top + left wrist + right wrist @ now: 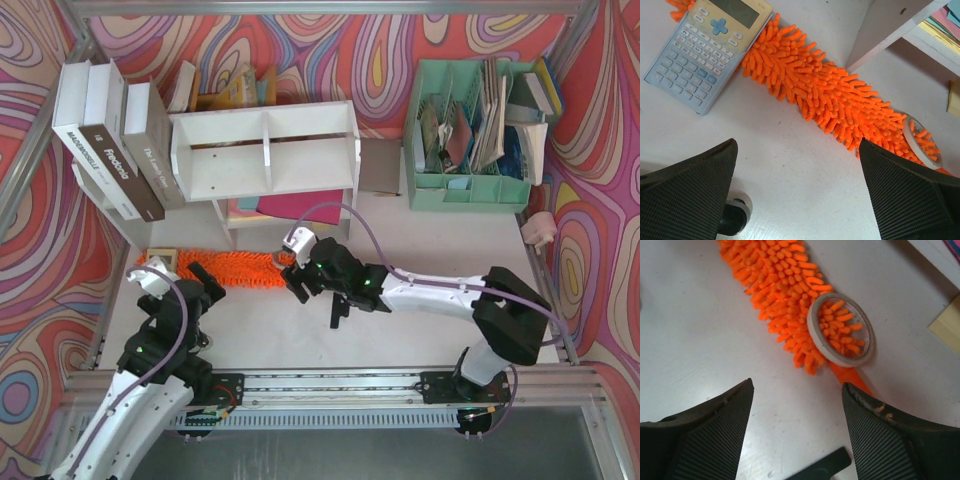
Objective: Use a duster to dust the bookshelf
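Note:
The white bookshelf (265, 150) stands at the back centre; one of its legs (885, 30) shows in the left wrist view. The orange duster (235, 268) lies flat on the table in front of it and also shows in the left wrist view (830, 95) and the right wrist view (785, 295). A white tape ring (840, 330) lies over the duster's handle end, and the orange handle (850, 377) pokes out below it. My left gripper (203, 275) (797, 145) is open and empty beside the duster's middle. My right gripper (300, 283) (797, 385) is open and empty just short of the handle.
A calculator (710, 45) rests on the duster's left end. Big books (110, 140) stand at the back left and a mint-green organizer (470, 130) at the back right. A small roll (735, 220) and a flat black piece (825, 467) lie near the grippers.

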Controlling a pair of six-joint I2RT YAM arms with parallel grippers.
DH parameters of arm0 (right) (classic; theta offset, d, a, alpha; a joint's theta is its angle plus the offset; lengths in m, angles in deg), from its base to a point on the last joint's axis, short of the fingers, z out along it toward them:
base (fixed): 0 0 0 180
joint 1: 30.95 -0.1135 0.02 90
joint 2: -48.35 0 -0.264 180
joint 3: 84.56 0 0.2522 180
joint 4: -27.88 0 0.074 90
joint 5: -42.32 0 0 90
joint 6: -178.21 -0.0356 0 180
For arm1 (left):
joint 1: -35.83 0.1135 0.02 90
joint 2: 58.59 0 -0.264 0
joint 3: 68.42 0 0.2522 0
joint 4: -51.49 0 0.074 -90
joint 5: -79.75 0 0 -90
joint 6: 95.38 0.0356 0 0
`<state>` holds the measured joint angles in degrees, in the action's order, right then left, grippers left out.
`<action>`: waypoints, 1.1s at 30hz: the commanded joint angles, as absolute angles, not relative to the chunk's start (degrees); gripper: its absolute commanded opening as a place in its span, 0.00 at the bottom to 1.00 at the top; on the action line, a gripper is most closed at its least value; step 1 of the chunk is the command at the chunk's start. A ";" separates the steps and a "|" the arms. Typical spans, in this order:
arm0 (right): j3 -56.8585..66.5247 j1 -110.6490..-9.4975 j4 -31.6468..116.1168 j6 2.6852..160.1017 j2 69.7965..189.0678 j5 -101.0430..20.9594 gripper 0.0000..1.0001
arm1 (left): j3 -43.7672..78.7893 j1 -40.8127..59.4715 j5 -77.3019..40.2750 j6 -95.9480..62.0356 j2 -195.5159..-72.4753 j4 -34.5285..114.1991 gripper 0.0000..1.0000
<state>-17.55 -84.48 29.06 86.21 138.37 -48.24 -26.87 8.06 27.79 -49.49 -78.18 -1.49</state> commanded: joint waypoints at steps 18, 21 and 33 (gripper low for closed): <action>-4.06 -84.83 28.80 92.76 155.97 -55.40 0.51 | -30.91 7.84 24.73 -46.06 -74.47 0.95 0.98; -3.07 -84.83 29.10 93.51 157.32 -56.16 0.50 | -31.06 7.84 24.64 -45.90 -73.94 0.95 0.98; -1.27 -84.83 29.71 94.35 159.91 -56.65 0.40 | -31.40 7.79 23.87 -45.60 -73.58 1.30 0.98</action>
<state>-2.84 -84.57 29.32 93.44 158.63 -55.50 -30.43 8.06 24.42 -46.70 -74.27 0.39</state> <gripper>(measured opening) 0.411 0.984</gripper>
